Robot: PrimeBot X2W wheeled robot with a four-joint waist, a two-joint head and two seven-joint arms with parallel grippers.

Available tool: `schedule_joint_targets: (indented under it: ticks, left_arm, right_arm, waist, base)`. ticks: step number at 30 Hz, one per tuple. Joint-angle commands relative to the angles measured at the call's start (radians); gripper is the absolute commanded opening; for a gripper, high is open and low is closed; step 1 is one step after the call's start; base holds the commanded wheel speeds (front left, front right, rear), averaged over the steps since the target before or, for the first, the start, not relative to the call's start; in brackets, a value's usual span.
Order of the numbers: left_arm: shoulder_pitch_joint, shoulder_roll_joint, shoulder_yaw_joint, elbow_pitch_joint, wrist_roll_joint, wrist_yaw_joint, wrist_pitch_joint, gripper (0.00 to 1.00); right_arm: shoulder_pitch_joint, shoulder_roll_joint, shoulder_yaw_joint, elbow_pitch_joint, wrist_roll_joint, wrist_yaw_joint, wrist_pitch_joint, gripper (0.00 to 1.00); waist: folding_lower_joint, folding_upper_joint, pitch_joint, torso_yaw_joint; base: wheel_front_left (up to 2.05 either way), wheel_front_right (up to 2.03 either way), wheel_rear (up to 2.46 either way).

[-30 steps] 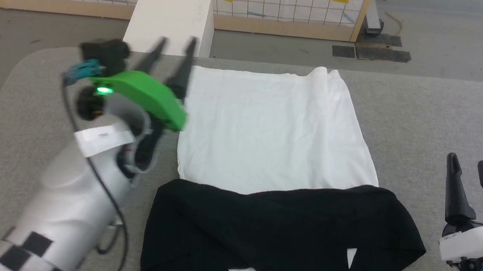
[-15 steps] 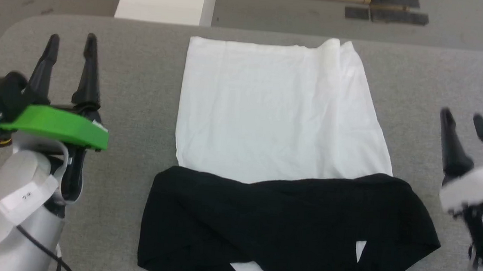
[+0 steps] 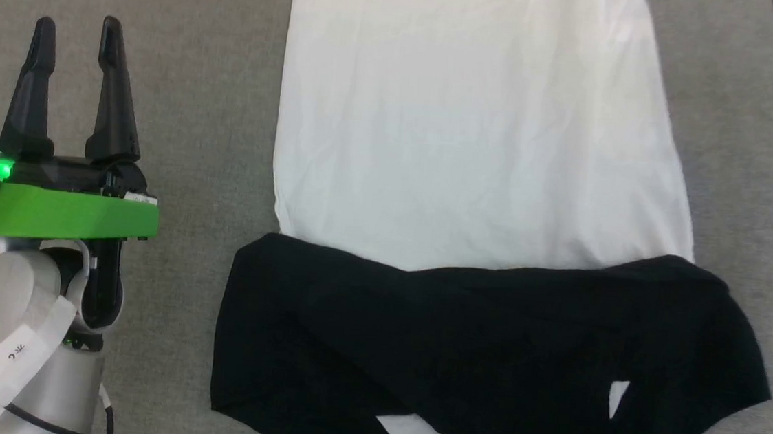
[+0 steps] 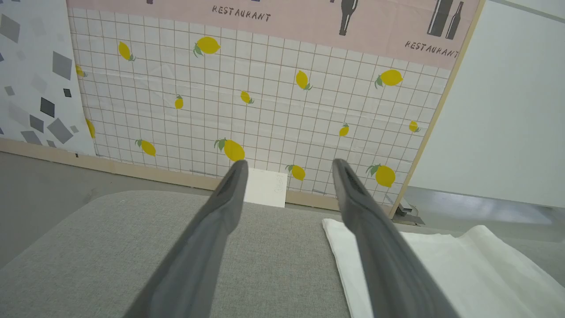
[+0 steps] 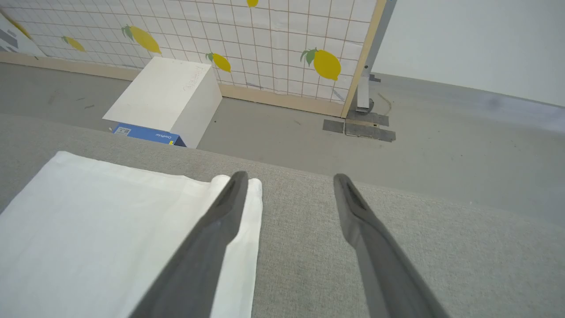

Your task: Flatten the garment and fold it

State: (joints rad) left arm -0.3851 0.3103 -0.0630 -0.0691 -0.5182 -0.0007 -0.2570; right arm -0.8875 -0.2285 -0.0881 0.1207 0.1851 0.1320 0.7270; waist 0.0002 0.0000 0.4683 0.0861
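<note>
Nearest lies the black part of the garment (image 3: pixel 479 183), a soft, matte band bunched across the near side of the table (image 3: pixel 196 92), with two small slivers of white showing through its folds. Beyond it the large white panel spreads flat and smooth away from the robot, roughly rectangular and slightly wider toward the near end. Its far right corner is turned up in a small rounded roll. The table covering is a grey, finely woven fabric with a rounded far left corner. To the left of the garment and apart from it, the left gripper (image 3: pixel 79 22) hovers over bare cloth above a glossy green bracket (image 3: pixel 55 215), its two tapered dark fingers spread wide and holding nothing. The right gripper (image 5: pixel 290 176) is by the garment's far right corner, fingers likewise parted and empty; it does not touch the cloth. Past the table edge, on a dull grey floor (image 5: pixel 441 132), stands a white box (image 5: pixel 167 95) with a blue near side. Farthest stands a gridded wall panel (image 4: pixel 265 110) printed with yellow lemons.
</note>
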Motion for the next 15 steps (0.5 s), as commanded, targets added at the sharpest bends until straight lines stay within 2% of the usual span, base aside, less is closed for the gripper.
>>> schedule_joint_targets:
  ticks: [1,7,15]
  left_arm:
    - [0.005,-0.011,0.015,-0.013,0.016,-0.009,-0.005,1.0]
    - [0.001,-0.058,0.056,-0.042,0.041,-0.048,-0.005,1.0]
    - [-0.013,-0.105,0.09,-0.039,0.067,-0.088,-0.005,1.0]
  right_arm:
    - [-0.045,-0.004,0.009,0.029,-0.008,-0.001,0.025,1.0]
    - [-0.206,-0.04,0.053,0.174,-0.08,-0.001,0.156,1.0]
    - [-0.296,-0.03,0.105,0.28,-0.107,-0.001,0.248,1.0]
  waist:
    - [-0.0002,0.0,0.105,0.049]
    - [-0.0002,0.0,0.182,0.079]
    - [-0.0002,0.0,0.24,0.098]
  base:
    - [0.0,0.0,0.0]
    - [0.0,0.0,0.0]
    - [0.0,0.0,0.0]
